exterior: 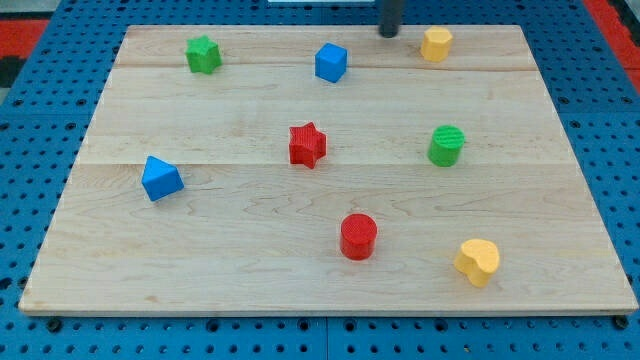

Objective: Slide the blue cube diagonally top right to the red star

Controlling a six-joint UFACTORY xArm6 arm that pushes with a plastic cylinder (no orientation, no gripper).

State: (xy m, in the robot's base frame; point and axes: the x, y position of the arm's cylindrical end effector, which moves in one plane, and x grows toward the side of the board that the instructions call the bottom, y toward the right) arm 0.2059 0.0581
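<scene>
The blue cube (331,62) sits near the view's top, a little right of centre-left. The red star (308,145) lies at the board's middle, below the cube and slightly to its left. My tip (388,33) stands at the view's top edge, to the right of and slightly above the blue cube, with a gap between them. It is left of a yellow block (436,44).
A green star (203,54) is at the top left. A blue triangular block (161,178) is at the left. A green cylinder (447,146) is at the right. A red cylinder (358,237) and a yellow heart (479,261) lie near the bottom. The wooden board (200,260) rests on blue pegboard.
</scene>
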